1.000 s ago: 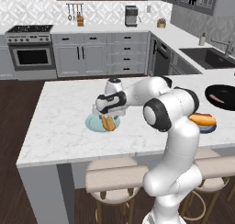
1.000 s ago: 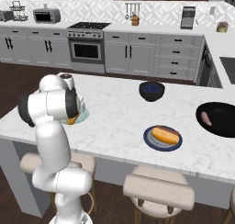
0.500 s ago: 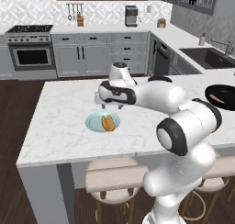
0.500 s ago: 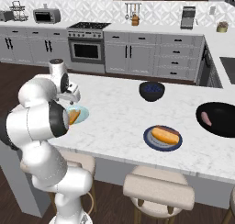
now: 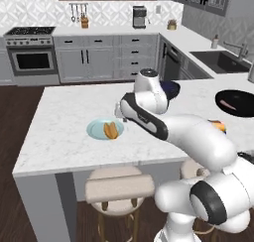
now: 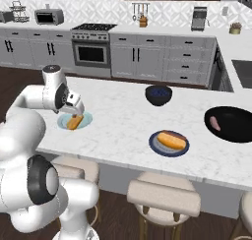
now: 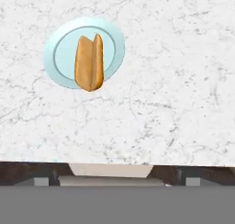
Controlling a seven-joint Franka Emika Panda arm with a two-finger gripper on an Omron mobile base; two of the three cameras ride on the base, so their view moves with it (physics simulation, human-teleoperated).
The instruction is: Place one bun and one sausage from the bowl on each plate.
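Above the marble counter [image 5: 64, 137] | gripper [image 6: 75, 104] hung at 3 o'clock of aqua plate [image 7: 62, 39], camera facing down | bun [image 7: 89, 62] lay on plate | jaw state: cannot tell

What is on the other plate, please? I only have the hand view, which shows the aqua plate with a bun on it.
Observer: The dark blue-grey plate, farther along the island counter, also carries a bun. I cannot tell whether a sausage lies with it.
Operator: Thank you. Is anything in the black bowl?
Observer: Yes, a sausage lies in the black bowl, near the rim on the side toward the plates.
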